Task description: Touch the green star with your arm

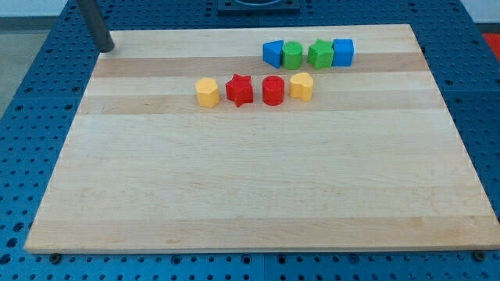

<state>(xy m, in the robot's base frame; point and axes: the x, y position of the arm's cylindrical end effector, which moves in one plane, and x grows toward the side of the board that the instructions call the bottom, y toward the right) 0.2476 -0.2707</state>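
Observation:
The green star (319, 53) sits near the view's top, right of centre, in a row of blocks. On its left is a green cylinder (292, 55), then a blue block (272, 53). On its right is a blue cube (343, 51), touching or nearly touching it. My tip (105, 48) is at the board's top left corner, far to the left of the green star, touching no block.
A second row lies lower and to the left: a yellow hexagon (207, 91), a red star (240, 90), a red cylinder (273, 90) and a yellow heart-like block (301, 86). The wooden board (258, 187) rests on a blue perforated table (23, 117).

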